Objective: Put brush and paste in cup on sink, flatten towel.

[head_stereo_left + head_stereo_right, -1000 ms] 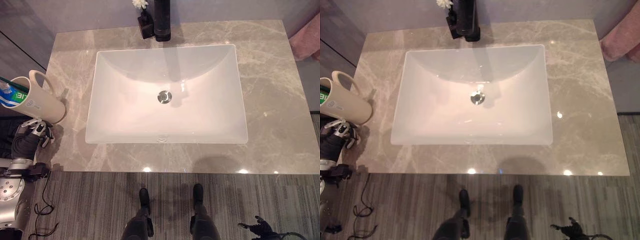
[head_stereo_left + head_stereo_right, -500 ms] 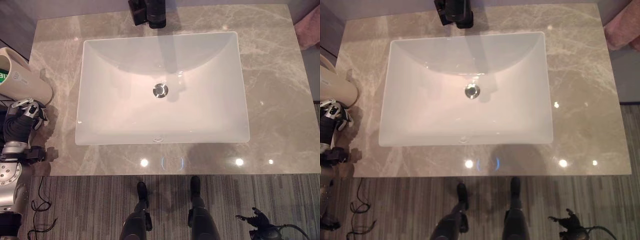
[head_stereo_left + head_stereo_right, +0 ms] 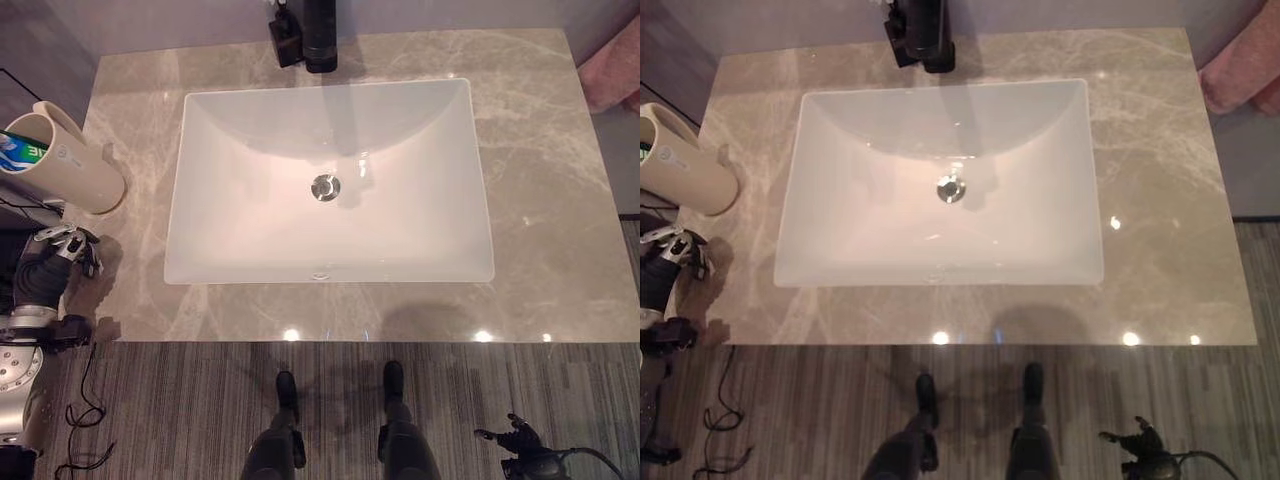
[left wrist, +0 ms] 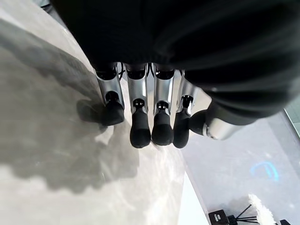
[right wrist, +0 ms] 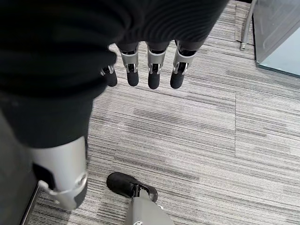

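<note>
A cream cup (image 3: 75,170) with a handle stands at the left edge of the marble counter (image 3: 545,180). A green-and-blue paste tube (image 3: 18,155) shows in its mouth; I cannot make out a brush. My left hand (image 3: 50,268) sits just in front of the cup at the counter's edge, apart from it. Its fingers (image 4: 140,129) are relaxed above the stone and hold nothing. My right hand (image 3: 518,442) hangs low by the floor at the right, fingers (image 5: 152,72) loose and empty. A pink towel (image 3: 610,75) shows past the counter's far right corner.
A white rectangular sink (image 3: 250,240) with a metal drain (image 3: 326,187) fills the counter's middle. A black faucet (image 3: 320,35) and a small black holder (image 3: 285,45) stand behind it. Striped grey floor lies in front of the counter.
The whole picture has shifted, so the camera moved. The cup has moved back along the counter's left edge and my left hand stays just in front of it.
</note>
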You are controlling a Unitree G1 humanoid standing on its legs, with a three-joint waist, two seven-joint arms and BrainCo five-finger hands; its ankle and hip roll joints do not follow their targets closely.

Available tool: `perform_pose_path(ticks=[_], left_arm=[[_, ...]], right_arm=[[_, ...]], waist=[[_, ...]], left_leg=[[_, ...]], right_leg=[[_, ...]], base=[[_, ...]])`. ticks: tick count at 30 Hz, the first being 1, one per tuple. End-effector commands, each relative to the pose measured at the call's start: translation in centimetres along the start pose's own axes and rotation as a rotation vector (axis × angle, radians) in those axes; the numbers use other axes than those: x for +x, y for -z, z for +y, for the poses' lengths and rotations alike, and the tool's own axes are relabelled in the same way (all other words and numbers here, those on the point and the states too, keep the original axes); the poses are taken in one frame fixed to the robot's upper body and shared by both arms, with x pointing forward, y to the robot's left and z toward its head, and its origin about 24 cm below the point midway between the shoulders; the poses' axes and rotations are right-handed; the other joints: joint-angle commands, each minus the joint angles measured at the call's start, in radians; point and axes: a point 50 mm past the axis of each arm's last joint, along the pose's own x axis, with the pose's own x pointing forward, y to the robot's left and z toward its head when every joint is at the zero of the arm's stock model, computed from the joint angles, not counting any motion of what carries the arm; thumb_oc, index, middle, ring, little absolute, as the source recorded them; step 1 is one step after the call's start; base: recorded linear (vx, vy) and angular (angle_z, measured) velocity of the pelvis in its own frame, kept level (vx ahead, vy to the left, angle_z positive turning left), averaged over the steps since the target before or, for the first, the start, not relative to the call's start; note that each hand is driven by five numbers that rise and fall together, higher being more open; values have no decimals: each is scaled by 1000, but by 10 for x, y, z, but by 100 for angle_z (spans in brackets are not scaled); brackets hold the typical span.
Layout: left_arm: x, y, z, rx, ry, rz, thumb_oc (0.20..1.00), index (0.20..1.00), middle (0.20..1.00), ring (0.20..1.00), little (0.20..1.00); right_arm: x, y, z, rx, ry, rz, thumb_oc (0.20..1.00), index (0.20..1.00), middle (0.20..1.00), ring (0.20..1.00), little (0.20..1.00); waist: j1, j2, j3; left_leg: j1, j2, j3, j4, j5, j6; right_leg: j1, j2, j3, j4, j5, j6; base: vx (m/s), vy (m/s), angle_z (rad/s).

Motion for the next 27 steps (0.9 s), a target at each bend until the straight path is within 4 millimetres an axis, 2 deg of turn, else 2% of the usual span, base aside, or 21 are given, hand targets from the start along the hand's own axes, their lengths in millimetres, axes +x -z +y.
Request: perform_pose_path(ticks=[1, 2, 16, 27], left_arm=[[7, -16, 21, 58, -108, -76, 200, 200, 200, 200, 200], [9, -18, 25, 51, -152, -93, 200, 200, 200, 200, 200], [23, -36, 26, 54, -215, -182, 200, 200, 200, 200, 200], [34, -61, 35, 91, -267, -270, 200, 200, 200, 200, 200]], right_arm=[[1, 1, -11, -29, 41, 5, 1000, 1000, 1000, 1000, 1000], [1, -1, -9, -25, 38, 1, 1000, 1000, 1000, 1000, 1000], [1, -4, -5, -9, 30, -8, 1000, 1000, 1000, 1000, 1000], [3, -11, -6, -13, 28, -31, 1000, 1000, 1000, 1000, 1000]], waist=[[-6, -29, -14], [-7, -30, -10], [-20, -51, 21], [-26, -63, 36]], left_leg=[[-21, -19, -35, 4, 7, -12], [-27, -21, -35, 4, 9, -12], [-65, -18, -25, 4, 19, -11], [-107, 2, -15, 4, 28, -18]], right_leg=[[61, -90, -51, -2, 9, 81], [57, -89, -52, -2, 9, 82], [10, -80, -38, -2, 27, 84], [-40, -69, -28, -2, 39, 90]], base=[[0, 0, 0], [0, 0, 0], [0, 0, 0], [28, -2, -4]])
